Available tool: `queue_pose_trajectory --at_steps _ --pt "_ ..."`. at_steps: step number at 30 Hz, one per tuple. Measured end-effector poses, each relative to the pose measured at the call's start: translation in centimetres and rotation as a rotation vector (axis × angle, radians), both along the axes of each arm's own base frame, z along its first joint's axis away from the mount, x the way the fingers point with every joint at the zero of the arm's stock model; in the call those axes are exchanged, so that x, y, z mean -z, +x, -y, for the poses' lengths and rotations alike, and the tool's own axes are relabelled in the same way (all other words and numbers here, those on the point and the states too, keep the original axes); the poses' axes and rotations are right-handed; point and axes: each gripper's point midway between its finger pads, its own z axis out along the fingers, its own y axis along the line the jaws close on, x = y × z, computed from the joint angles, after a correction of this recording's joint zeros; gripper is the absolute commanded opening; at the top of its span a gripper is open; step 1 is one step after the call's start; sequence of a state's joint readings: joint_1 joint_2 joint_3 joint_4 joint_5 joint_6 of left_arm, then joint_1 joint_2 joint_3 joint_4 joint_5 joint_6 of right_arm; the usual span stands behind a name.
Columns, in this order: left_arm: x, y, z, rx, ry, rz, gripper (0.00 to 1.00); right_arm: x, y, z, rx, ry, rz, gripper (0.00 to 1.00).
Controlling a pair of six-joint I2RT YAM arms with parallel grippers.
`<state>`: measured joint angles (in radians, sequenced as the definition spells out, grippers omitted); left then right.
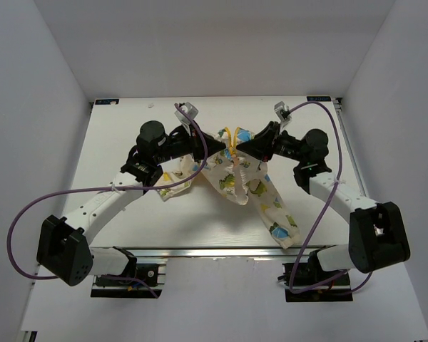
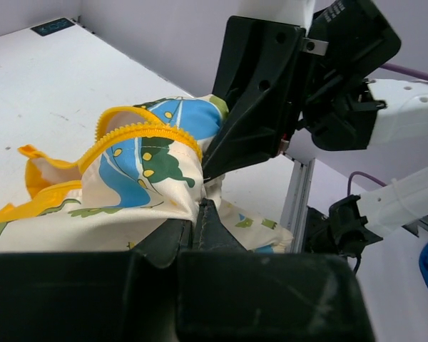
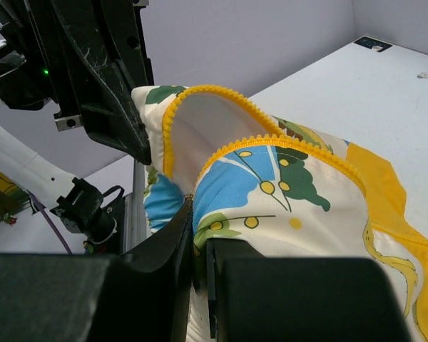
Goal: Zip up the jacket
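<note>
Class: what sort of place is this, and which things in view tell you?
Likely a robotics test booth: white table boxed by plain walls, two cabled arms, one child's jacket.

The jacket is a small cream garment printed with blue, green and yellow cartoon shapes; it lies crumpled near the middle of the table, its front bunched and raised off the surface at the far side. One sleeve trails flat toward the near right; another fold spreads out to the left. The zipper is undone; its two yellow toothed edges arch apart, showing plain cream lining between them; a yellow-orange panel lies beside them.
</note>
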<state>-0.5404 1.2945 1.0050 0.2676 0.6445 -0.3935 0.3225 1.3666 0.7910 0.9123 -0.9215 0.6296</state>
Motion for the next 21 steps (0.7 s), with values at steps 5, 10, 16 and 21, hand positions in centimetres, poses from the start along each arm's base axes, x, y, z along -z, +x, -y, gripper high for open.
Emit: queue_pose_trajectory --at_steps 5,10,16,21 --pt "-0.2 -0.3 0.1 0.018 -0.013 -0.003 0.00 -0.4 0.3 -0.1 -0.005 0.032 0.000 0.00" --pt "0.1 -0.4 0.1 0.018 -0.017 -0.019 0.00 -0.9 0.2 -0.3 -0.031 0.075 -0.016 0.00" --pt "0.4 -0.4 0.1 0.018 -0.023 -0.024 0.00 -1.4 -0.2 -0.1 -0.075 0.112 -0.059 0.00" --pt "0.2 -0.4 0.2 0.017 -0.030 -0.024 0.00 -1.4 -0.5 -0.1 -0.096 0.118 -0.083 0.00"
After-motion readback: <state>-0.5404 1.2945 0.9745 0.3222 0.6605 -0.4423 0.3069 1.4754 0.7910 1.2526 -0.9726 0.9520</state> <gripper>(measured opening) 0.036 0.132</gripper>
